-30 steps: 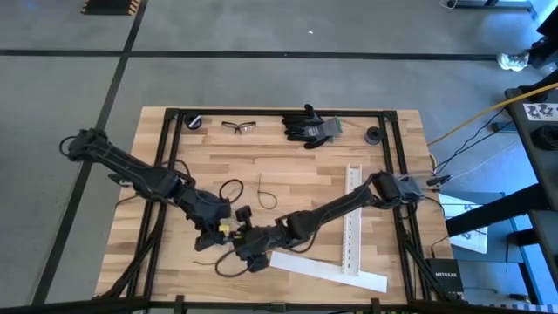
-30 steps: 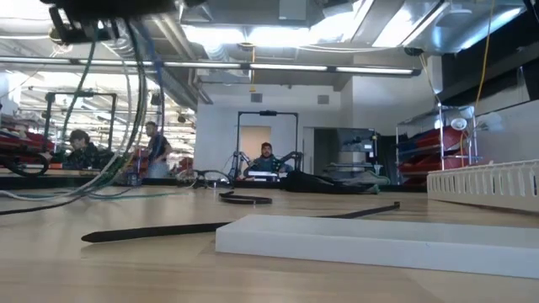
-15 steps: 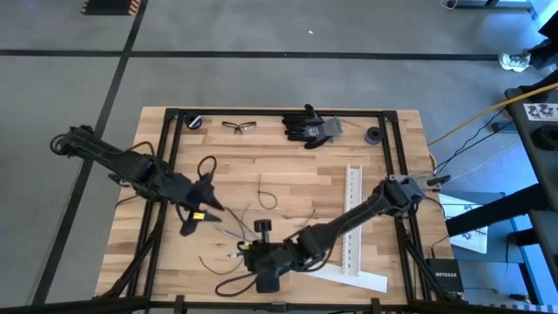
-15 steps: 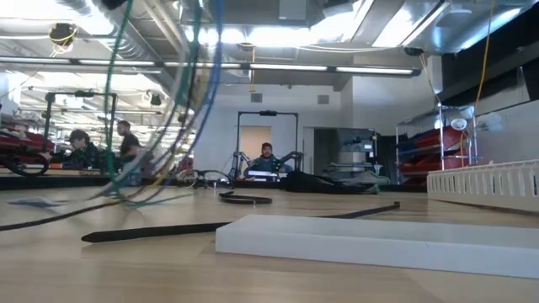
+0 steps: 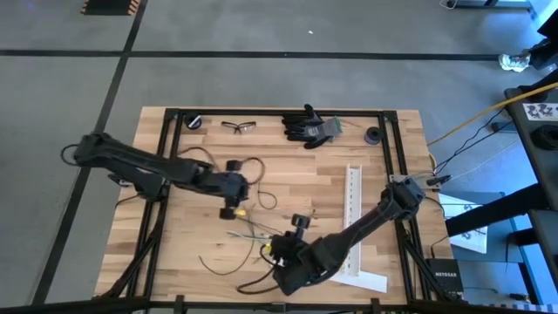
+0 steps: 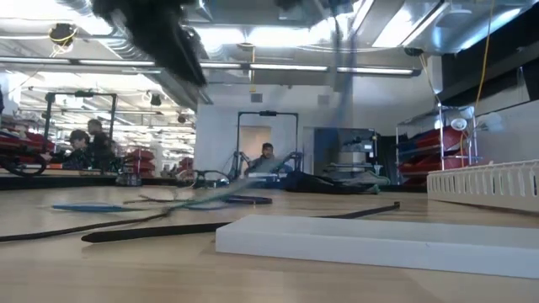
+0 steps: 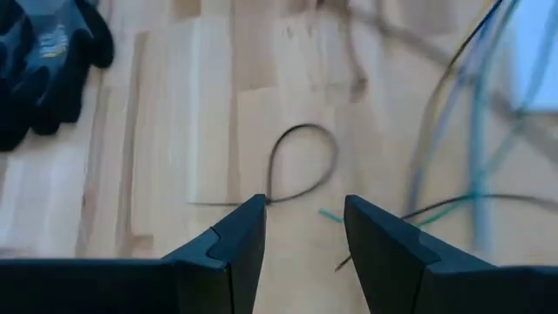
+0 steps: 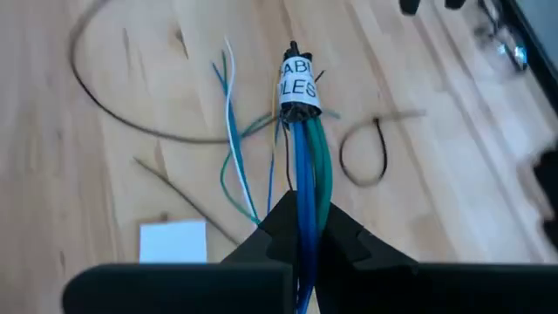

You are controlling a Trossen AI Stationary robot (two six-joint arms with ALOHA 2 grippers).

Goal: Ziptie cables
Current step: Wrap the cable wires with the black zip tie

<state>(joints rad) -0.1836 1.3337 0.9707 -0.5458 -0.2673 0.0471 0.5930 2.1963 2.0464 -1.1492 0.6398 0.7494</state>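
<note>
Your left gripper (image 5: 234, 209) swung in from the left side of the pale wooden table (image 5: 384, 253) to its middle, and its fingers (image 7: 235, 240) stood apart with nothing between them. Just ahead of them lay a thin black ziptie bent into a loop (image 7: 301, 166). Your right gripper (image 5: 268, 253) slid to the right, and its fingers were pinched tight on the bundle of thin blue and green cables (image 8: 305, 166), which had a white label wrapped round it. Some loose wires (image 5: 248, 228) now lay spread on the wood between your two grippers. The black work gloves (image 5: 309, 126) stayed at the back.
</note>
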